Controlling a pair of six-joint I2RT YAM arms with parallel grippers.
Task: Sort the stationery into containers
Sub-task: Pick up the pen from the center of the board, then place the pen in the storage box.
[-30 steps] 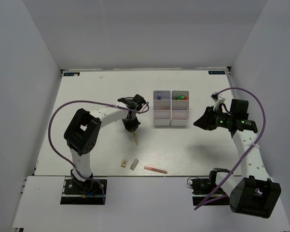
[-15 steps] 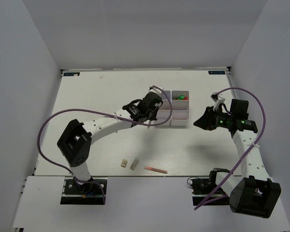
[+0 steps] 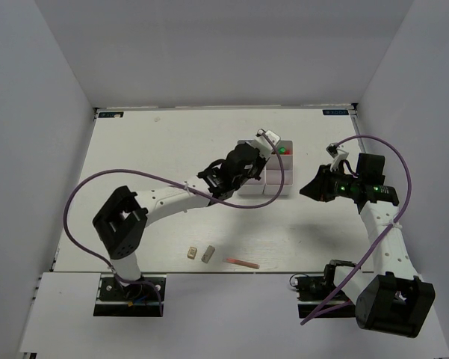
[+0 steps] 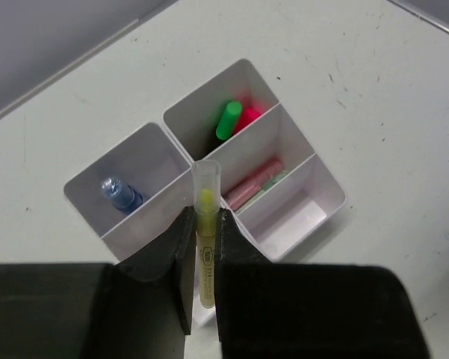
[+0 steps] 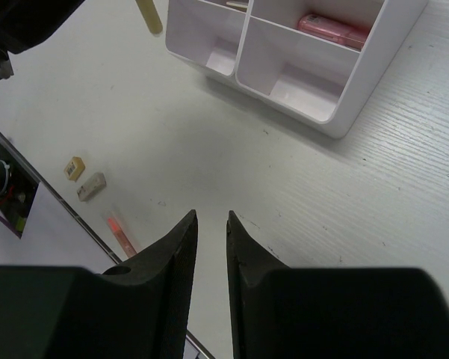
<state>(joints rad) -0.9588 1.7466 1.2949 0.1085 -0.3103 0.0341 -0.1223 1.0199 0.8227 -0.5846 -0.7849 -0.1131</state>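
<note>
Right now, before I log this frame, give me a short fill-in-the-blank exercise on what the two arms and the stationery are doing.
1. The left claw is shut on a thin ___ pen above the white box.
2. The right claw holds ___.
3. On the table, near the arm bases, lie a pink pen and ___ erasers.
4. One corner compartment holds a single ___ item.

Missing words: yellow; nothing; two; blue.

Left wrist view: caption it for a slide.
Left gripper holds a yellow pen upright over the white compartment box.
</note>
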